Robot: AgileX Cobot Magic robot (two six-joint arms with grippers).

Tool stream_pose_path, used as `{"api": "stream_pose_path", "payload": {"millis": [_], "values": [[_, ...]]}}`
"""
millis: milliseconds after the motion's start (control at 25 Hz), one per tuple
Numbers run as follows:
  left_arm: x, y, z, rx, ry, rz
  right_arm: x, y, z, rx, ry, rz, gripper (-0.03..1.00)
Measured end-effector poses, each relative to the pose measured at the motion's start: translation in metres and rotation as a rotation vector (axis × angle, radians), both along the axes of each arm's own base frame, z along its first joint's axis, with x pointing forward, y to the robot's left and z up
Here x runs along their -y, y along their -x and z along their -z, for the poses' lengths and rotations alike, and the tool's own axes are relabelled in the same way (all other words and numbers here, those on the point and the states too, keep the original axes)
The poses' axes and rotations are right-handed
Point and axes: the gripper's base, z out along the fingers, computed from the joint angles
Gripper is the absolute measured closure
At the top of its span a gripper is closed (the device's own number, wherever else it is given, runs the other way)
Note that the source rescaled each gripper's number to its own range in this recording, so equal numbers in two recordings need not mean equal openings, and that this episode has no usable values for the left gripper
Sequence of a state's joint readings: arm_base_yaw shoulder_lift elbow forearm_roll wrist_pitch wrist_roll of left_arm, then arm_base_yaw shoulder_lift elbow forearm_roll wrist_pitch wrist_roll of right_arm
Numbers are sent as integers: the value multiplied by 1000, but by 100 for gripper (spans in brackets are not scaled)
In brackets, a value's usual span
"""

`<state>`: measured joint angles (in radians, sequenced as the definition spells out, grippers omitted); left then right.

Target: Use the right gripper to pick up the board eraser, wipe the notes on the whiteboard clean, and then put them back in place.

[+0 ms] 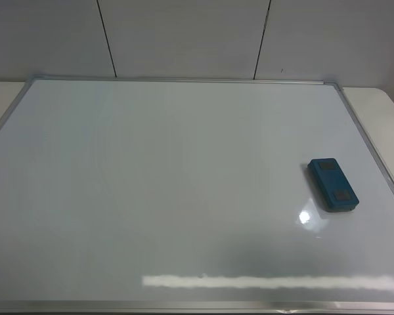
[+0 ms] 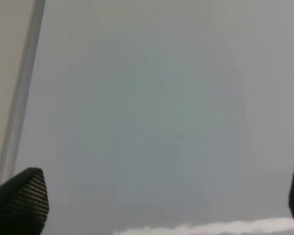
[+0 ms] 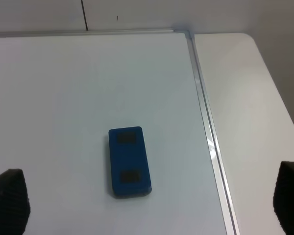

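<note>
One eraser (image 1: 333, 184) lies flat on the whiteboard (image 1: 151, 184), right side near the frame, no notes visible; right gripper (image 3: 147, 200) jaws wide apart, clear of it; looks light, rigid; grip across long sides.

Whiteboard (image 1: 184, 197) flat on white table (image 1: 387, 111)

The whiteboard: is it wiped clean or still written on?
Clean, as far as shown: the whiteboard carries no writing in any view, only light glare. The board eraser lies flat on it.
</note>
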<state>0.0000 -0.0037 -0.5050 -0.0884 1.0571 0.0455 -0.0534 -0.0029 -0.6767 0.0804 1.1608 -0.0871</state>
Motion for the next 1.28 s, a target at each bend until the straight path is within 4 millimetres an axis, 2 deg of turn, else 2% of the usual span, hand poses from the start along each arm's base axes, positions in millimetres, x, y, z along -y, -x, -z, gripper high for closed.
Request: {"api": "stream_pose_path", "payload": {"millis": [240,320,520,1280], "values": [[0,0,0,0,0,0,0,-24,37,-98,-29,-9,-3],[0,0,0,0,0,0,1,-27,41,-104,-38,5,-3],[0,0,0,0,0,0,4,-28,40,-94,-67,58,-3],[0,0,0,0,0,0,5,-28,40,-94,-62,69,-3]]}}
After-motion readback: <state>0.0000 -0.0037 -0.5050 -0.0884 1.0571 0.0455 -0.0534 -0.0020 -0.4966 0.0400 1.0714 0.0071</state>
